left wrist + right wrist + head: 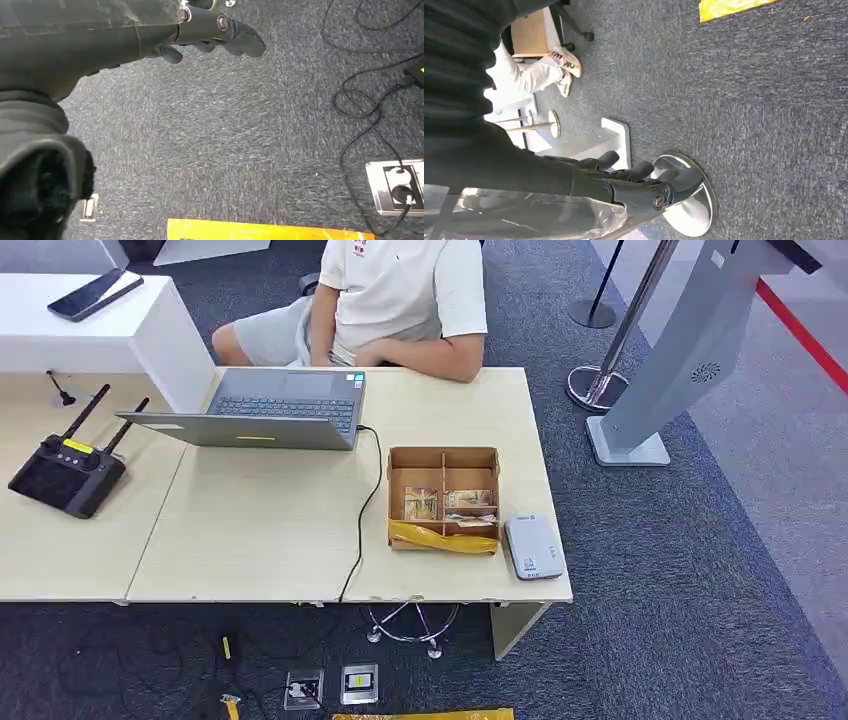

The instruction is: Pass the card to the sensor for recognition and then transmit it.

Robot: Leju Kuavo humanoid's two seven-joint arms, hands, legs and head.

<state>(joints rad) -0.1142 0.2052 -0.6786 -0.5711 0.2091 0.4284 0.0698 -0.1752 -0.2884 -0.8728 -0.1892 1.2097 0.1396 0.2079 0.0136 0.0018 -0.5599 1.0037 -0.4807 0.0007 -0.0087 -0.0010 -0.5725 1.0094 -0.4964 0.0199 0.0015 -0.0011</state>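
A brown divided cardboard box (pixel 443 464) stands on the desk's right part, with cards (pixel 421 502) in its near compartments and a yellow strip (pixel 441 538) along its front. Just right of it lies a flat white card sensor (pixel 533 547). My left hand (pixel 210 30) hangs beside my body over the carpet, fingers loosely apart, holding nothing. My right hand (pixel 634 182) also hangs low over the carpet, fingers apart and empty, near a round metal stand base (pixel 689 197).
An open laptop (pixel 270 408) sits mid-desk with a black cable (pixel 362 510) running off the front edge. A black controller (pixel 68 472) lies far left. A seated person (pixel 390 300) faces the desk. Floor sockets (pixel 330 685) and a grey kiosk stand (pixel 670 360) are nearby.
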